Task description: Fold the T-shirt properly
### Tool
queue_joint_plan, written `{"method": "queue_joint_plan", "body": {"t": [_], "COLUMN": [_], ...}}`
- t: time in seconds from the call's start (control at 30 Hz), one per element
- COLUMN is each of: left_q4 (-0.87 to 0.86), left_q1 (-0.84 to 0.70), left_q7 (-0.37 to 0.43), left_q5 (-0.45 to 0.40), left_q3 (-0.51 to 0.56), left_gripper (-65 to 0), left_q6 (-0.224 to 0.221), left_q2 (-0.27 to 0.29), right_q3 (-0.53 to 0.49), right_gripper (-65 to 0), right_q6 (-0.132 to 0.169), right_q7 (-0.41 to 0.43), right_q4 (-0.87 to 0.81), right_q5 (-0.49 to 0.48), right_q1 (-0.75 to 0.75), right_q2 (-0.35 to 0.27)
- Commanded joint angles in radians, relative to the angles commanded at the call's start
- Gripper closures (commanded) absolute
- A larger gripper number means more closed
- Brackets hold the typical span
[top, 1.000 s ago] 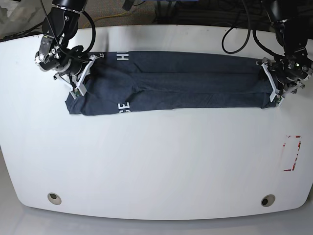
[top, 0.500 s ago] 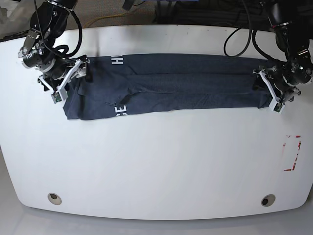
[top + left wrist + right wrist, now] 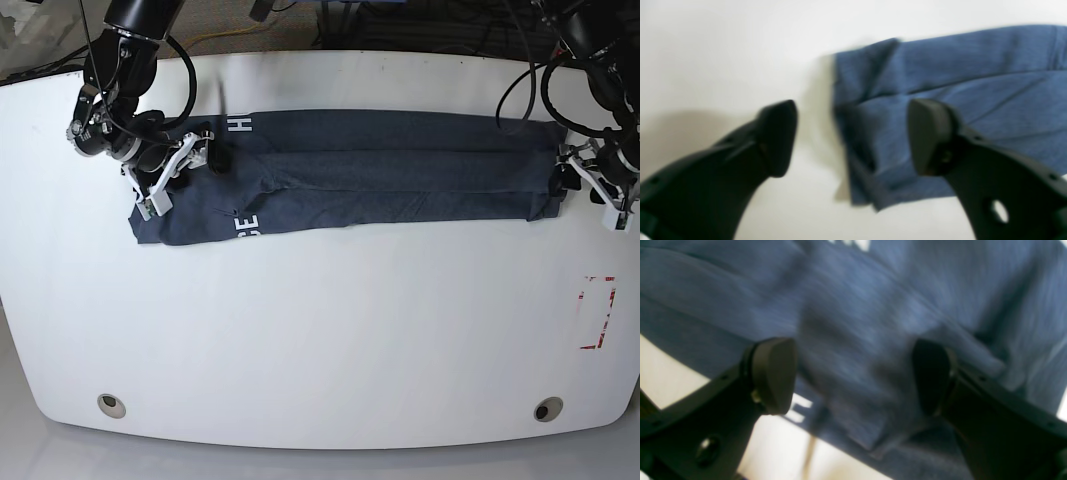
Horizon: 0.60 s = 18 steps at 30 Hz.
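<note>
White table (image 3: 320, 330), rounded corners, cables trailing off its far edge; red-and-white marker (image 3: 597, 312) near one side.

Item: T-shirt (image 3: 380, 170), dark navy-grey heathered, white block lettering (image 3: 243, 123) partly showing. Lies as a long narrow band across the far half of the table, long sides already turned in.

Left gripper (image 3: 853, 136): fingers apart, clamped on nothing, straddling the band's end edge; one finger (image 3: 780, 133) over bare table, the other (image 3: 927, 133) over cloth.

Right gripper (image 3: 853, 373): fingers apart, clamped on nothing, poised over the lettered end with cloth beneath both.

Step in hand, as judged: taking hold of the two ends to fold the band crosswise. To do it well, each gripper should pinch every stacked layer at its end, not the top one only, and both should lift evenly so the turned-in sides do not spill open.

Views compared: base view gives the whole band and both arms, but the finger gaps are too small to read. Left wrist view shows the layered, slightly ragged end edge. Right wrist view, blurred, shows a raised wrinkle between the fingers.
</note>
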<state>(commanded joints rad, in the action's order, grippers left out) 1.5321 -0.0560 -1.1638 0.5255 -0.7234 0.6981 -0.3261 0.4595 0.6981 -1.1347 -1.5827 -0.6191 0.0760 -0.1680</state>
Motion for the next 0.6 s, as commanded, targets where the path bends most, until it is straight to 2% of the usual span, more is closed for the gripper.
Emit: {"method": "queue_joint_plan", "body": {"t": [0.13,0.33,0.43,0.6], "left_q4": [-0.072,-0.129,-0.135,-0.176], "left_q1": [0.000,-0.005,-0.008,-0.002], "left_q7": [-0.002,0.003,0.003,0.005], "left_q5": [0.002,0.014,0.058,0.072], "left_q3": [-0.005,-0.005,0.002,0.046], "left_gripper": [-51.9,-51.9,-51.9,-51.9], "left_q6": [0.000,0.000,0.000,0.000], "left_q2": [0.003,0.025,0.037,0.040], "right_q3": [-0.002,-0.095,-0.120,-0.123], "right_gripper": [-52.3,-52.3,-52.3,-52.3], "right_q6": [0.000,0.000,0.000,0.000], "right_q7": [0.031,0.061,0.069,0.069], "right_q4": [0.055,0.060,0.060,0.060], "right_q5": [0.000,0.000,0.000,0.000], "right_q1": [-0.012,-0.008,-0.006,-0.005], "right_q2": [-0.020,-0.044,-0.044,-0.035]}}
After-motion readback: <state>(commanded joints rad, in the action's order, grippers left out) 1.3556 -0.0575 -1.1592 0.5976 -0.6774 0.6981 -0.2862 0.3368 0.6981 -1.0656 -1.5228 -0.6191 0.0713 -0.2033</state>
